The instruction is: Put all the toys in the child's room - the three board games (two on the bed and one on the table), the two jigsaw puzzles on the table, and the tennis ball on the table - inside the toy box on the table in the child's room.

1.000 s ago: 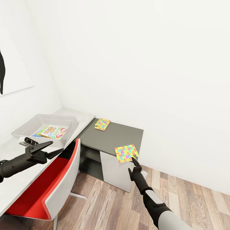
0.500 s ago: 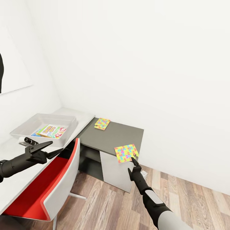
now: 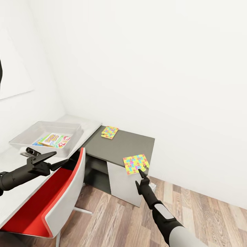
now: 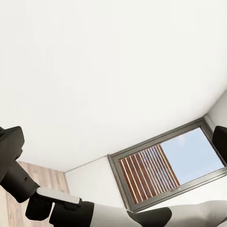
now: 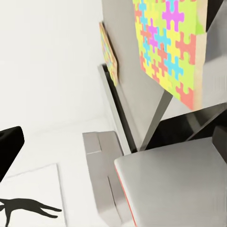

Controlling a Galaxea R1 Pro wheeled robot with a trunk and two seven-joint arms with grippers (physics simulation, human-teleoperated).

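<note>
The toy box [image 3: 74, 129] stands on the pale table [image 3: 92, 125] at the left, with a Skip-Bo board game [image 3: 55, 140] lying in it and a blue edge beside that. One jigsaw puzzle [image 3: 109, 132] lies at the back of the dark cabinet top [image 3: 123, 145]. The other jigsaw puzzle [image 3: 135, 163] [image 5: 168, 47] overhangs the cabinet's front edge. My right gripper [image 3: 142, 171] is open just below and in front of that overhanging edge, holding nothing. My left gripper [image 3: 53, 159] is open and empty above the red chair, in front of the toy box. The tennis ball is out of view.
A red-and-white chair [image 3: 63, 187] is tucked under the table beside the cabinet's light grey door panel [image 3: 121, 187]. Wood-plank floor [image 3: 212, 219] spreads to the right of the cabinet. White walls close the corner behind. A window [image 4: 163, 168] appears in the left wrist view.
My right gripper has edged slightly left under the near puzzle's front edge. The head view has drifted a little, shifting the toy box leftward in the picture. The left gripper holds its place.
</note>
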